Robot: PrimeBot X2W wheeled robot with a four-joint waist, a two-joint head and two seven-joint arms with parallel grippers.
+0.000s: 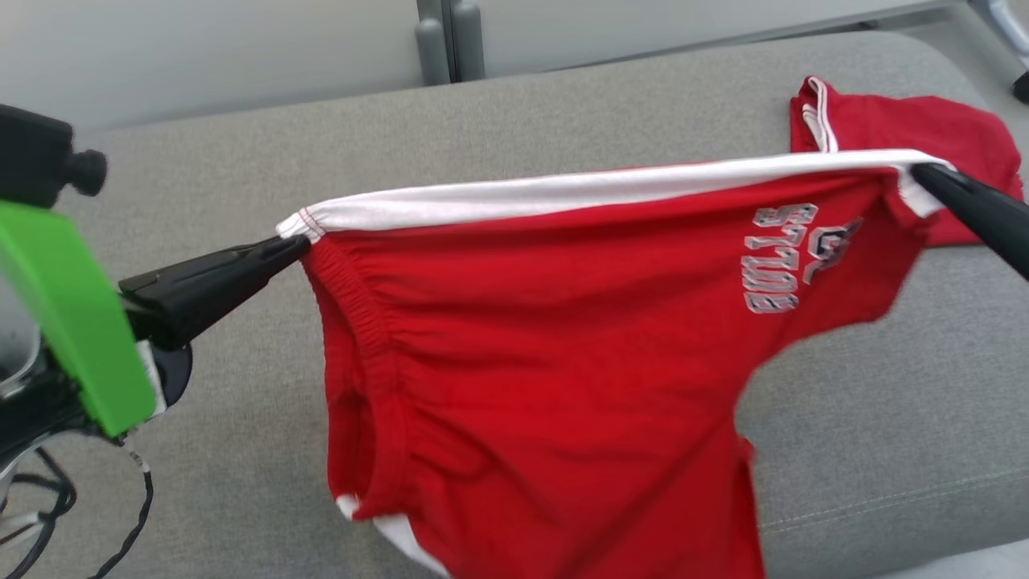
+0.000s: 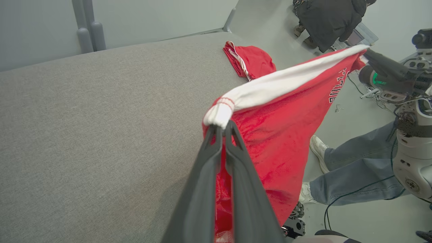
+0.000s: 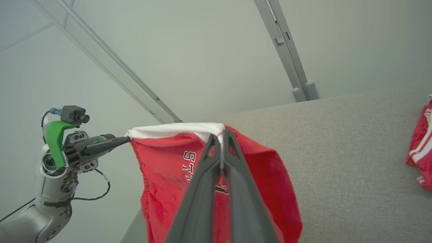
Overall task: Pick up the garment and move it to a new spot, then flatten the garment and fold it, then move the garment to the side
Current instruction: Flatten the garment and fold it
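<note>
The garment (image 1: 547, 346) is a pair of red shorts with a white side stripe and grey lettering, hanging stretched in the air above the grey padded table (image 1: 201, 450). My left gripper (image 1: 299, 244) is shut on the waistband corner at the stripe's left end. My right gripper (image 1: 924, 173) is shut on the stripe's other end at the upper right. In the left wrist view the left gripper (image 2: 223, 125) pinches the white corner of the garment (image 2: 287, 135). The right wrist view shows the right gripper (image 3: 221, 133) clamped on the garment (image 3: 263, 175), the left gripper (image 3: 126, 139) holding its far end.
A second red garment (image 1: 908, 133) with white trim lies folded at the table's far right. Beyond the table's edge stand a seated person's legs (image 2: 351, 168) and another person (image 2: 330, 20). Cables (image 1: 48, 515) hang at the lower left.
</note>
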